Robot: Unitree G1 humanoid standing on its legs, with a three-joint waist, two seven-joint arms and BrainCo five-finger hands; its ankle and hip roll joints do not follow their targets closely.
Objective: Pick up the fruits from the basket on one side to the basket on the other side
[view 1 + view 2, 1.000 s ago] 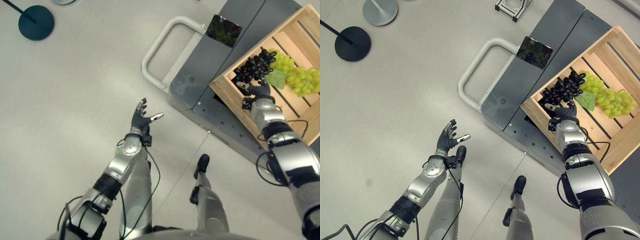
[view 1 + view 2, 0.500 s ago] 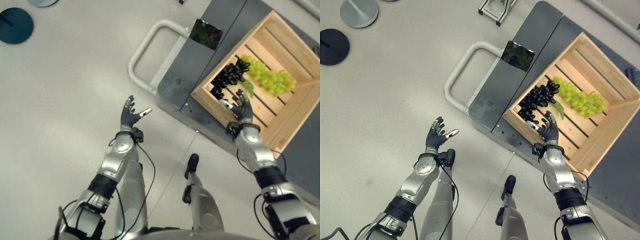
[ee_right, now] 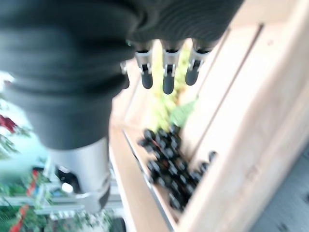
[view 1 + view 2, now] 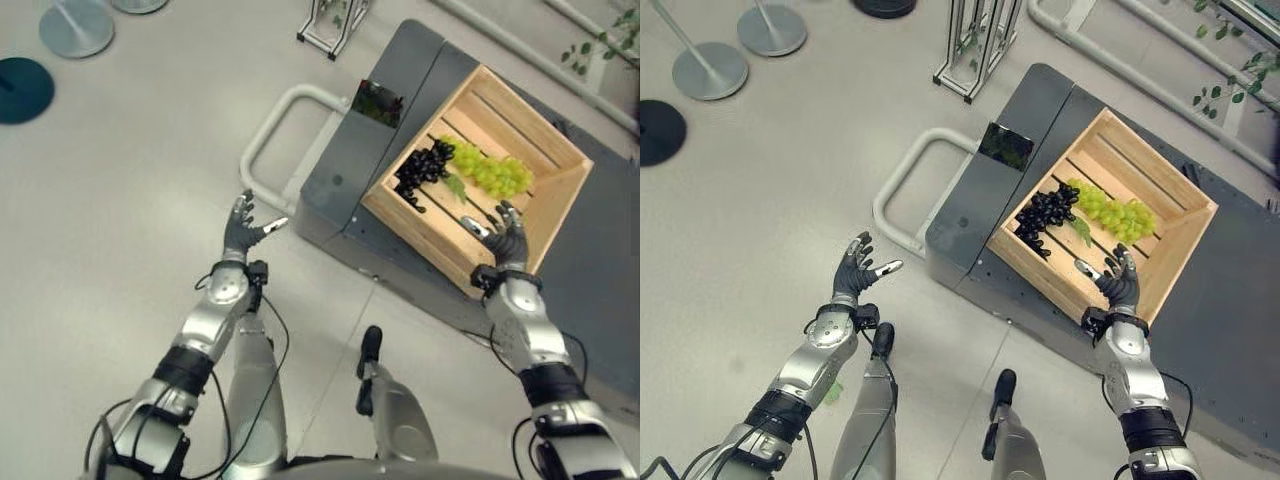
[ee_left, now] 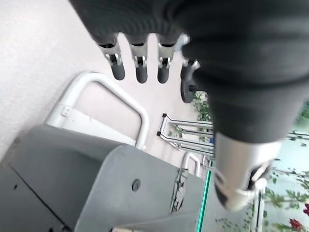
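Two grape bunches lie in the wooden crate (image 4: 1160, 245): the dark grapes (image 4: 1040, 215) toward its near-left corner, the green grapes (image 4: 1110, 212) touching them on the far side. A second ago my right hand (image 4: 1120, 282) was down against the dark bunch; it has since drawn back to the crate's near edge, raised, fingers spread and holding nothing. The camera has also moved, so the whole crate now shows. The crate sits on a grey cart (image 4: 350, 165) with a white loop handle (image 4: 268, 130). My left hand (image 4: 240, 230) stays raised over the floor beside that handle, fingers released, empty.
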